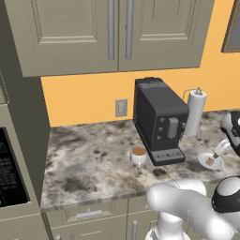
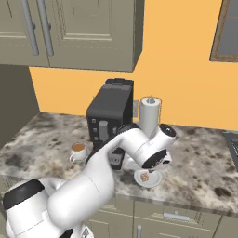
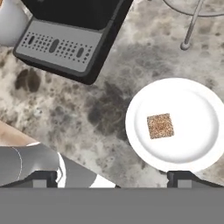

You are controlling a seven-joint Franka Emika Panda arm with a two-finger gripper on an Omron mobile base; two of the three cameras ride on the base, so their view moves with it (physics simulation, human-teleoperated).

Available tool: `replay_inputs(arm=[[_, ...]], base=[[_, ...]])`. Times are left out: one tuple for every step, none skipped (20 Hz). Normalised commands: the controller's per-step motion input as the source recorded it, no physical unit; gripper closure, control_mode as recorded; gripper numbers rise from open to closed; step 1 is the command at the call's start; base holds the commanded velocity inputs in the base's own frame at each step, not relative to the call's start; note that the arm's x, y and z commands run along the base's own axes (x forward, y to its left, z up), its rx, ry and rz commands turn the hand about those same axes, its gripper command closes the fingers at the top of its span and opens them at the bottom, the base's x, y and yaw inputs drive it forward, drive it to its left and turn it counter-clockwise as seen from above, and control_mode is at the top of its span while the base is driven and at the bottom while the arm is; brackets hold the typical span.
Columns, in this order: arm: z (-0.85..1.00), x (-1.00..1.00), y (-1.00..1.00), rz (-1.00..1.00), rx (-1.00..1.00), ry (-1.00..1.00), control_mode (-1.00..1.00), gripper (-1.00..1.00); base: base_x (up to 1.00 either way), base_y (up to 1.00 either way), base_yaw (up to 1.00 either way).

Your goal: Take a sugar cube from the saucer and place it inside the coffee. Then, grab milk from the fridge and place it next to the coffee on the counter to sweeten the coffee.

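Gripper (image 3: 111, 177) hangs wide open over the saucer (image 3: 192, 98), but the sugar cube (image 3: 160, 126) in the middle sits off to one side, so closing now probably misses it or just flicks it away

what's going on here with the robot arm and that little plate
The white arm is reaching over the stone counter with its hand open above the saucer, which holds one brown sugar cube. Nothing is gripped yet. The coffee stands to the left of the black coffee machine, with the saucer on the machine's other side near the paper towel holder. The cube looks like the next thing to be picked up.
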Motion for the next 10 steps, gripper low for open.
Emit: replay_inputs(arm=[[-0.16, 0.21, 0.0, -0.01, -0.05, 0.15, -1.0, -1.0], [-0.31, 0.3, 0.0, -0.03, -0.09, 0.1, -1.0, -1.0], [-0.43, 0.3, 0.0, -0.03, -0.14, 0.08, -1.0, -1.0], [-0.46, 0.21, 0.0, -0.03, -0.13, 0.09, -1.0, -1.0], [-0.47, 0.18, 0.0, -0.04, -0.12, 0.09, -1.0, -1.0], [-0.45, 0.15, 0.0, -0.04, -0.13, 0.07, -1.0, -1.0], [-0.42, 0.14, -0.03, -0.04, -0.13, 0.06, -1.0, -1.0], [-0.38, 0.11, -0.15, -0.03, -0.12, 0.02, -1.0, -1.0], [-0.31, 0.12, -0.16, -0.03, -0.1, 0.03, -1.0, -1.0], [-0.29, 0.1, -0.21, -0.03, -0.08, 0.04, -1.0, -1.0]], base=[[0.0, 0.0, 0.0], [0.0, 0.0, 0.0], [0.0, 0.0, 0.0], [0.0, 0.0, 0.0], [0.0, 0.0, 0.0], [0.0, 0.0, 0.0], [0.0, 0.0, 0.0], [0.0, 0.0, 0.0], [0.0, 0.0, 0.0], [0.0, 0.0, 0.0]])
